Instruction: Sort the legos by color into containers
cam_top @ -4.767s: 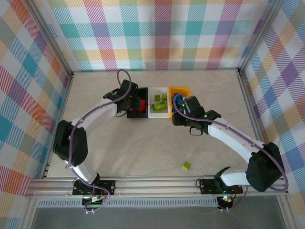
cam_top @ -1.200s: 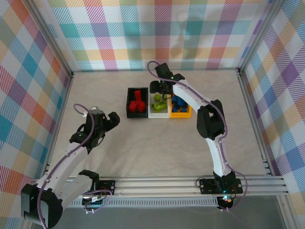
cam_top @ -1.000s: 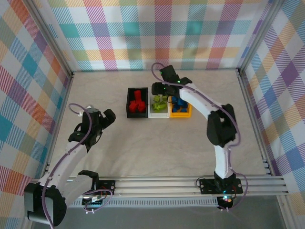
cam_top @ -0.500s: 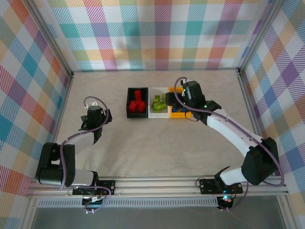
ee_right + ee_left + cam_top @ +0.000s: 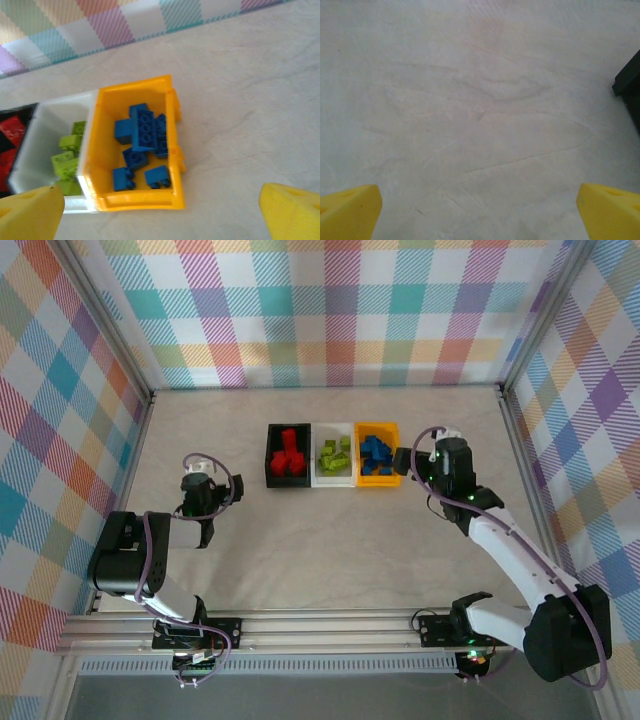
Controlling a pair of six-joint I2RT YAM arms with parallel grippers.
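1. Both arms have pulled back from the bins. The right gripper (image 5: 160,215), over the white bin (image 5: 334,481) a second ago, now hangs just right of the orange bin (image 5: 378,481). The left gripper (image 5: 480,217) has folded in toward its base at the left.
2. Each gripper stands wide and holds nothing.
3. The red legos (image 5: 289,452) lie in the black bin (image 5: 288,482), the green legos (image 5: 335,452) in the white bin and the blue legos (image 5: 376,449) in the orange bin. The three bins touch in a row at the far middle of the desk (image 5: 300,550).
4. The blue legos lie just ahead and left of the right gripper. The left gripper is well apart from the row, with the black bin's corner off to its right.
5. Sorting looks finished, and no lego shows loose on the desk. The step in hand seems to be the retreat. It goes best with the jaws kept open and the right gripper kept clear of the orange rim, so the row is not nudged.
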